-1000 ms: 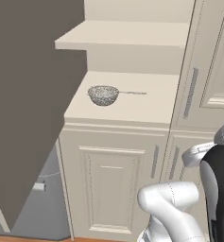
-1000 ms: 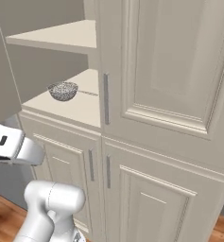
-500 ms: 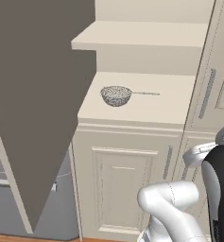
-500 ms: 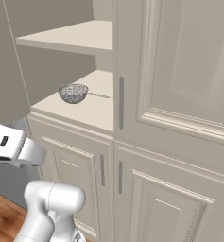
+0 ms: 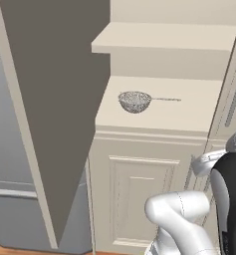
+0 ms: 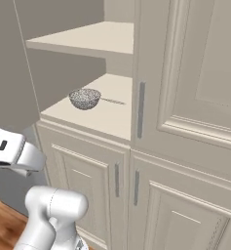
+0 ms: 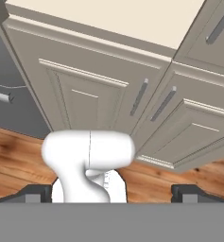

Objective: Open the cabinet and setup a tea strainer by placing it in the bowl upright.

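The cabinet [image 5: 50, 124] is standing with its left door swung wide, and the tea strainer [image 5: 135, 101] is sitting basket-down on the lower shelf [image 6: 95, 114], its thin wire handle pointing toward the closed right door [image 6: 185, 73].

What is worrying me from here is the reach. That open door is hanging close beside the shelf opening, and an arm swinging up from low down could be clipping its edge or the shelf above (there is not much headroom between the two shelves). The strainer is also looking light and round-bottomed, so a nudge from one finger could be rolling it or pushing it deeper in, and the wire handle is looking too thin to be pinched reliably.

The jaws [image 7: 111, 196] are spread wide and holding nothing, pointing down toward the lower cabinet doors and the wooden floor [image 7: 19, 160]. So the strainer is lying well above and apart from them, up on the shelf. I am not spotting the bowl from where I stand.
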Controlling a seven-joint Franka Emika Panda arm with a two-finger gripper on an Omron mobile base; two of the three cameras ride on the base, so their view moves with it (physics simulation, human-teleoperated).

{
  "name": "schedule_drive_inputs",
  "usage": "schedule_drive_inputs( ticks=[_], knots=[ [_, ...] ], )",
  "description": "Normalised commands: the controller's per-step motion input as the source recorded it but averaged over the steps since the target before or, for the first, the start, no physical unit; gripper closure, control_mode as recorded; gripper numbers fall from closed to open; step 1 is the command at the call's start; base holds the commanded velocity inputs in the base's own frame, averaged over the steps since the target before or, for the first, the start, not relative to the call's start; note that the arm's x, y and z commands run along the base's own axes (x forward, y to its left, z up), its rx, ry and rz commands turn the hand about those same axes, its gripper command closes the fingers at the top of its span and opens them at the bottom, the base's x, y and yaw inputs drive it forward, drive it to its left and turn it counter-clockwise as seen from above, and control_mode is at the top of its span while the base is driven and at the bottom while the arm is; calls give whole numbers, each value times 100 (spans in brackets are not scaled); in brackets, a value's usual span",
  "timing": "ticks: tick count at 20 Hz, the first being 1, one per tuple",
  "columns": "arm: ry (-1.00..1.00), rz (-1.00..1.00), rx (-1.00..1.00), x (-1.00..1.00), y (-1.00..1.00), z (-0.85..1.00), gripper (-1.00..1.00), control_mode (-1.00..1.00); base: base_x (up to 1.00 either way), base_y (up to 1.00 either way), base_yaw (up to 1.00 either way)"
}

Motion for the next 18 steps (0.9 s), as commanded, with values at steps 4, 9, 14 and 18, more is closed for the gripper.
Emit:
schedule_drive_inputs(
  ticks=[4, 9, 14, 18],
  knots=[
    [0, 0, 0, 0, 0, 0, -100, 100, 45, 1, 0],
    [0, 0, 0, 0, 0, 0, -100, 100, 44, 13, 0],
    [0, 0, 0, 0, 0, 0, -100, 100, 40, 11, 0],
    [0, 0, 0, 0, 0, 0, -100, 100, 52, 28, 0]
  ],
)
